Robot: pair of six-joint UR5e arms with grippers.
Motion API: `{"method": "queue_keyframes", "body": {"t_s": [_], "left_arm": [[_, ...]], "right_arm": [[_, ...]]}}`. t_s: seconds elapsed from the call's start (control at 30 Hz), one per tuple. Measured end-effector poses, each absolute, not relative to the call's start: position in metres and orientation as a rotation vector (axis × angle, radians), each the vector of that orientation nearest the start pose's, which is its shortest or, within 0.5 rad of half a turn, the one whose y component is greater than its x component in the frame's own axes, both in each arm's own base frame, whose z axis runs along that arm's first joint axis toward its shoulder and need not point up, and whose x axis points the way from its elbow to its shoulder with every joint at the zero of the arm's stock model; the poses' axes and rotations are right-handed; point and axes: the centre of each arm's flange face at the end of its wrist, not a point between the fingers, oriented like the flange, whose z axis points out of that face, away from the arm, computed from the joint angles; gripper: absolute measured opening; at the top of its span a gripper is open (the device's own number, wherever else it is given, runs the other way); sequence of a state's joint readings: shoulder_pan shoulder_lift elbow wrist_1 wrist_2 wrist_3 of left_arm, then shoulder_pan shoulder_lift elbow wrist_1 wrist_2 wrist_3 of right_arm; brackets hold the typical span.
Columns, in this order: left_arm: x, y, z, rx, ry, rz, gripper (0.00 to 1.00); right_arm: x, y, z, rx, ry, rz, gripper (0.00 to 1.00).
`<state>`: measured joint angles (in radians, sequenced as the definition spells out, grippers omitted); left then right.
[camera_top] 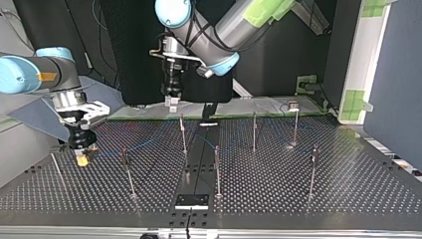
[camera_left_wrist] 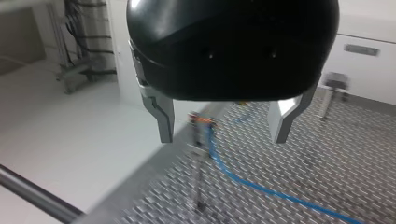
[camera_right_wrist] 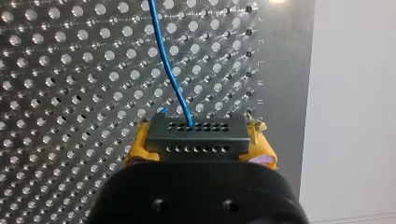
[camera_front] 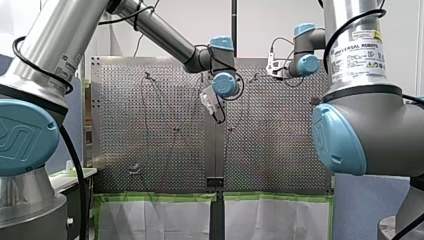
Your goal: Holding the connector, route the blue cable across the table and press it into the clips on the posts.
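My right gripper (camera_right_wrist: 200, 142) has its yellow pads (camera_right_wrist: 138, 145) shut on a black connector (camera_right_wrist: 196, 133). The blue cable (camera_right_wrist: 167, 60) leaves the connector and runs ahead over the perforated table (camera_right_wrist: 60, 93). At the top view's left this gripper (camera_top: 82, 158) hangs just above the table, and the cable (camera_top: 143, 145) trails faintly toward the middle posts. My left gripper (camera_left_wrist: 224, 125) is open with nothing in it. Below and between its metal fingers (camera_left_wrist: 163, 122) stands a post with a clip (camera_left_wrist: 201, 122), the cable (camera_left_wrist: 243, 181) running from it. In the top view it (camera_top: 171, 102) hovers at the table's far edge.
Several thin posts stand on the table, among them one at the middle (camera_top: 217, 172), one behind it (camera_top: 183, 134) and others at the top view's right (camera_top: 313, 169). A small black plate (camera_top: 191, 200) lies at the near edge. Green tape (camera_front: 160, 197) borders the table.
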<state>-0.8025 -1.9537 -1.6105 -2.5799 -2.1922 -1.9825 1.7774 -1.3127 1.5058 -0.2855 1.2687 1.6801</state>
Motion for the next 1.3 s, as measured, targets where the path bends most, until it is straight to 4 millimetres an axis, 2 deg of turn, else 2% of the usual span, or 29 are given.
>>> {"method": "queue_keyframes", "body": {"t_s": [0.3, 0.4, 0.93, 1.3], "left_arm": [[0.358, -0.482, 0.219, -0.287, 1.529, -0.473, 0.98], [0.352, -0.476, 0.198, -0.29, 1.54, -0.448, 0.98], [0.321, -0.445, 0.146, -0.233, 1.551, -0.406, 0.98], [0.297, -0.419, 0.118, -0.229, 1.552, -0.397, 0.98]], "right_arm": [[0.282, -0.552, 0.407, 1.473, -0.949, 1.687, 0.0], [0.281, -0.552, 0.407, 1.473, -0.949, 1.687, 0.0], [0.273, -0.56, 0.404, 1.455, -0.954, 1.686, 0.0], [0.269, -0.568, 0.392, 1.47, -0.956, 1.673, 0.0]]}}
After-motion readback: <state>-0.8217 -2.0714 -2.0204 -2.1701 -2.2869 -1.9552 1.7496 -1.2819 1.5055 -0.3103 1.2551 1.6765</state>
